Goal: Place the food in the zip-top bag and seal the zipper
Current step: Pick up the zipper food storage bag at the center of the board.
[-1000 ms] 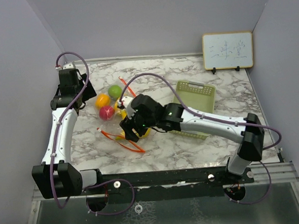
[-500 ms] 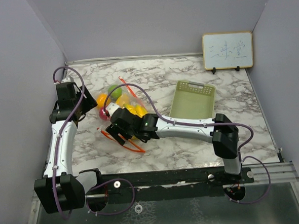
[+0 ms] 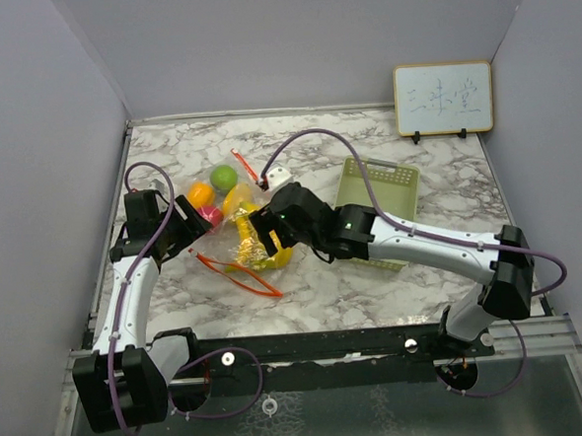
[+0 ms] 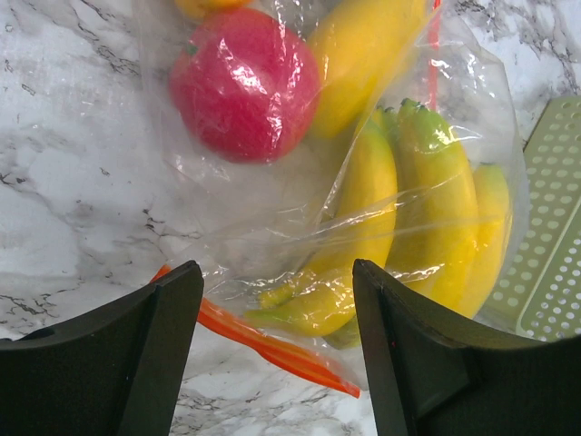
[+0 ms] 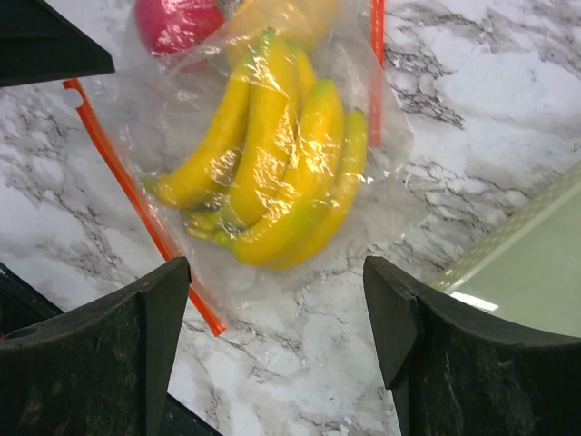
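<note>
Bananas (image 5: 272,173) inside zip-top bag (image 5: 172,123) under left tool (image 4: 275,282) and right tool (image 5: 275,272) (both gaping wide, nothing held).

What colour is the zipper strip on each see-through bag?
Orange-red. The zipper strips show best in the right wrist view.

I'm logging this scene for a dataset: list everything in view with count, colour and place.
zip-top bags: two, clear, orange zippers, left of centre
banana bunch: one, yellow with green tips, inside bag
red-pink fruit: one, inside bag beside bananas
yellow fruit: one, inside bag near bananas
green apple: one, far end of pile
orange: one, left of apple
tray: one, pale green mesh, right of bags
whiteboard: one, white, back right
table: one, white marble
left claw: one, black, open, over bag
right claw: one, black, open, over bananas
</note>
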